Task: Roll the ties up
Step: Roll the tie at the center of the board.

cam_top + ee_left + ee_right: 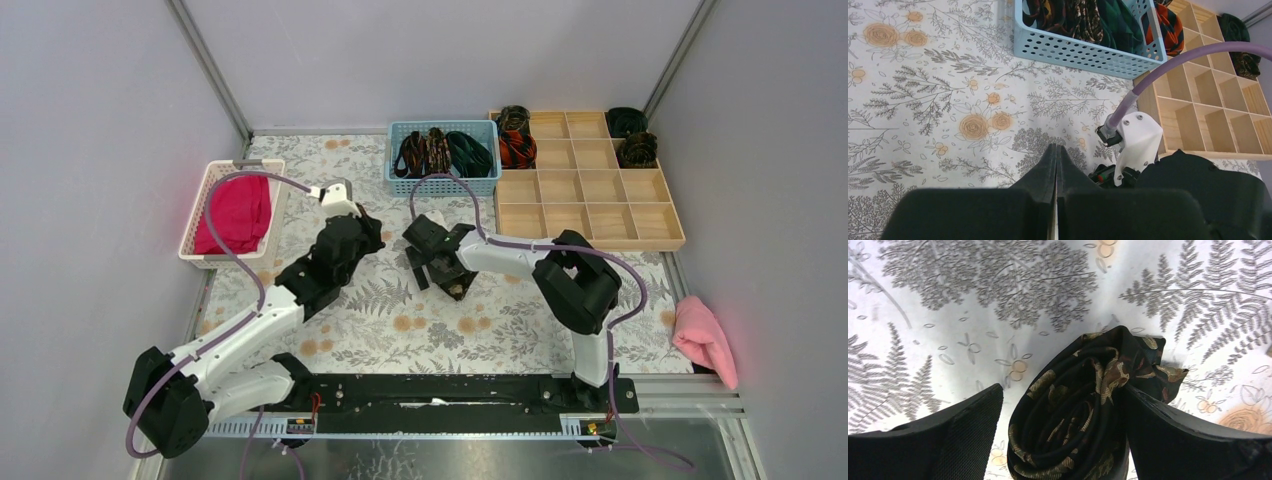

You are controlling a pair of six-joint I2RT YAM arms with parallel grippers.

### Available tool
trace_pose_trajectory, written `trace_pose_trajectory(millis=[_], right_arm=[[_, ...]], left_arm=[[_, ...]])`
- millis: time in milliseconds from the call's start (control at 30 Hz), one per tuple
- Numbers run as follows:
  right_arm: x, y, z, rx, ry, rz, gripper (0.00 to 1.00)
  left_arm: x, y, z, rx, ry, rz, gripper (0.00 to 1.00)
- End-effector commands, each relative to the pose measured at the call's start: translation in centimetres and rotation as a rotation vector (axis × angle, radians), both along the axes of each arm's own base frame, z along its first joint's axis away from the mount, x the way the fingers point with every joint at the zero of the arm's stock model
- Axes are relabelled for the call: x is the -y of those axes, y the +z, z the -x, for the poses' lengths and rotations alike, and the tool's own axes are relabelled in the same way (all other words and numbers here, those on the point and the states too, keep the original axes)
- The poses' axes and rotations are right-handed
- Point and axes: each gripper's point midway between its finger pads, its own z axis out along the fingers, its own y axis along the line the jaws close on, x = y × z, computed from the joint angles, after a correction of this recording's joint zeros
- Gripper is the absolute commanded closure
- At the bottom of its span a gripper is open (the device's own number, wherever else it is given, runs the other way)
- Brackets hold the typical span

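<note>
Right jaws stand apart astride the rolled tie (1068, 415), its lower edge cut off; left jaws pressed together.

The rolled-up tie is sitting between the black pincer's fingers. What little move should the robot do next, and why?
Probably close the right pincer on the rolled tie. The coil lies on the table between its open fingers, with a gap on one side, so nothing holds it yet. A grip would let it be lifted, perhaps toward the free compartments of the wooden tray.
</note>
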Motion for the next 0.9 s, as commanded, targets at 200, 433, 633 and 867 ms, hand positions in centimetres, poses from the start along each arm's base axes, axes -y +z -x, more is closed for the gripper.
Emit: trace_pose_trajectory(millis=[200,433,633,867], right_arm=[[-2.4,1.8,3.0,-0.05,-0.024,-0.16,0.02],[-2.0,7.3,1.7,0.094,-0.034,-0.238,0.0],[-0.2,12.1,1.8,0.209,-0.055,-0.305,0.0],[4.4,13.2,5.2,0.226,-0.15,-0.385,0.28]], left_arm=[[-3.0,0.3,1.1,0.007,0.094,0.0,0.98],[-4.5,-0.1,1.3,-0.013,0.161,0.003,0.93],[-2.9,-1.9,0.1,-0.058,0.11,0.003,0.94],[3.2,-7.2,-2.7,-0.191,-0.092,0.001,1.0]])
